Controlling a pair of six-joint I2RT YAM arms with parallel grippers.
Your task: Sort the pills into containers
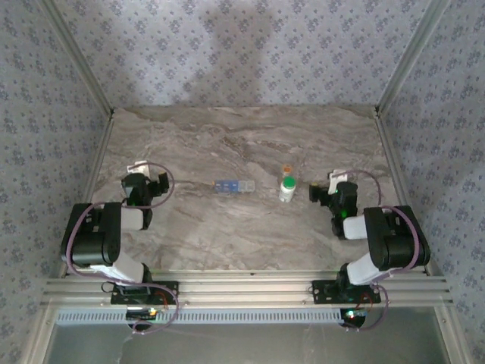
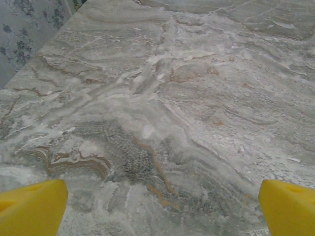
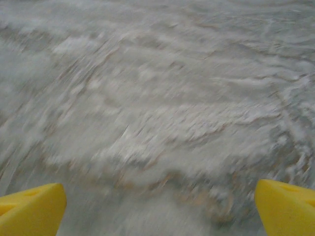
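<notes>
A small blue pill organiser (image 1: pixel 233 186) lies flat near the middle of the marble table (image 1: pixel 242 144). To its right stands a white bottle with a green cap (image 1: pixel 287 188), and a small orange-topped item (image 1: pixel 286 169) sits just behind it. Loose pills are too small to make out. My left gripper (image 1: pixel 149 176) rests low at the left, well apart from the organiser, open. In the left wrist view its yellow fingertips (image 2: pixel 32 206) stand wide over bare marble. My right gripper (image 1: pixel 326 184) is open just right of the bottle. Its yellow fingertips (image 3: pixel 29 209) frame blurred marble.
Patterned walls with metal posts (image 1: pixel 91 76) close the table on the left, back and right. Both arm bases sit on the metal rail (image 1: pixel 242 292) at the near edge. Bare marble stretches behind the objects.
</notes>
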